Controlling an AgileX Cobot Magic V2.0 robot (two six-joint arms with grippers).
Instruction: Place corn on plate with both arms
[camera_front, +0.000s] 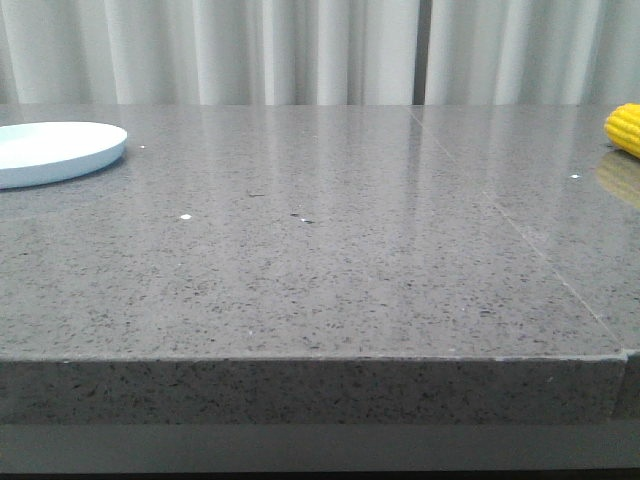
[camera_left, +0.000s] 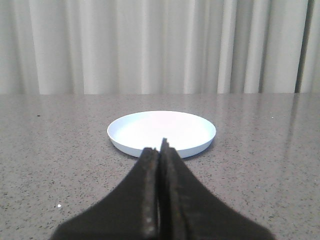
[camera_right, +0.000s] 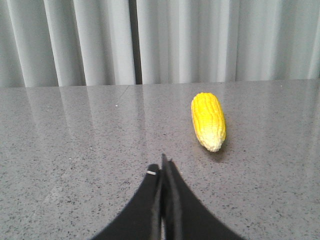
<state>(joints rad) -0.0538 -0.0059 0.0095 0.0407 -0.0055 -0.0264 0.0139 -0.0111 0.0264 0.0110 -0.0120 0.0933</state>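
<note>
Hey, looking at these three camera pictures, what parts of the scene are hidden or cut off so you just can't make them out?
- Front view: the bright yellow corn cob is cut by the right edge; only one end shows.
- Front view: the round pale blue-white plate is cut by the left edge.
- Front view: neither arm appears.
- Left wrist view: the shut black left claw hides the plate's near rim.
- Right wrist view: the shut black right claw shows, without its arm.

The left gripper (camera_left: 160, 150) was pressed fully together, its black fingers meeting with nothing between them. The right gripper (camera_right: 162, 167) was likewise closed, holding nothing, fingers touching.
</note>
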